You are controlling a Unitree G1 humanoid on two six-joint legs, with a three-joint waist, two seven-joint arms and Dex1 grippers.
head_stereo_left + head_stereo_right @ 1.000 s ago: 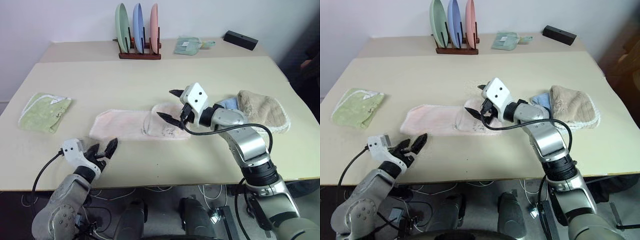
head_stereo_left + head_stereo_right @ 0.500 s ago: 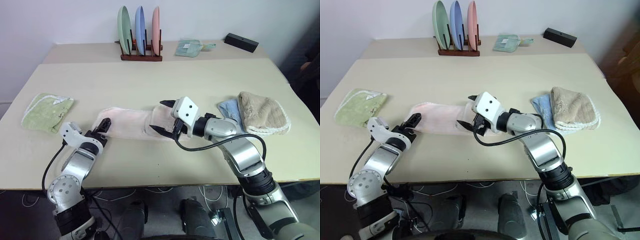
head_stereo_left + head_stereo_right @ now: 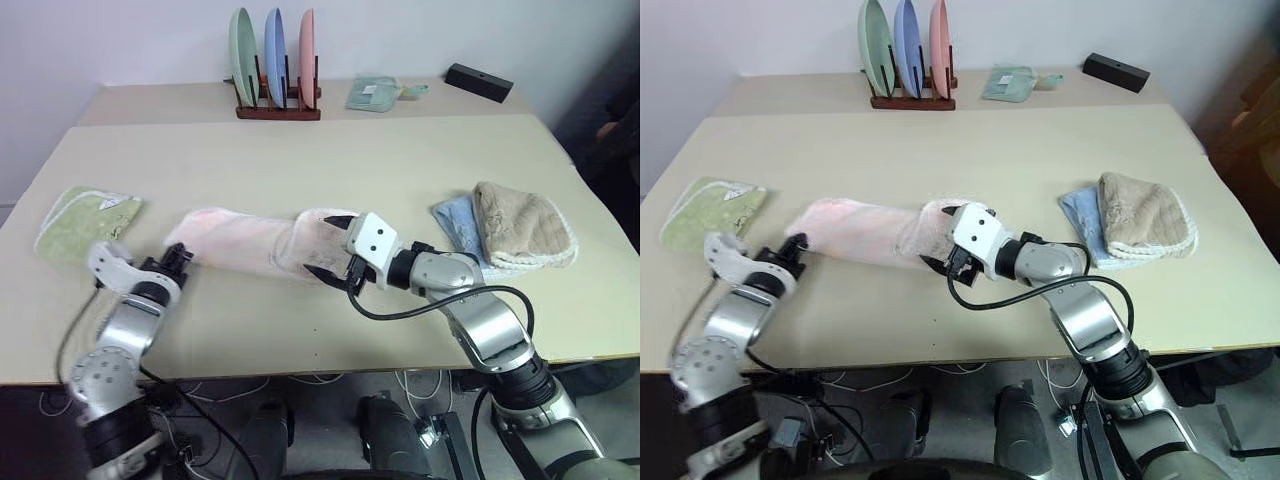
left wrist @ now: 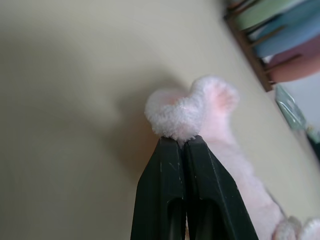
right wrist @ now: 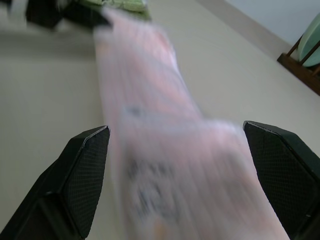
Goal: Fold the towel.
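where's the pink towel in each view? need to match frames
Left eye: towel, centre, left of the right gripper.
Right eye: centre-left.
Left wrist: its fluffy end pinched at the left gripper fingertips.
Right wrist: running up between the open fingers.
Shared landmark: plate rack.

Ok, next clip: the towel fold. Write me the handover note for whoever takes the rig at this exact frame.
Left gripper: shut on the left end of the towel, pinching a tuft of pink terry.
Right gripper: open, jaws standing either side of the towel's right end, nothing held.
Towel: lies as a long narrow strip across the table, right end doubled over.
Nearby: green cloth at the left, beige and blue cloths at the right.
Done: left end gripped.
Left: probably bring the left end over to the right to fold the towel.
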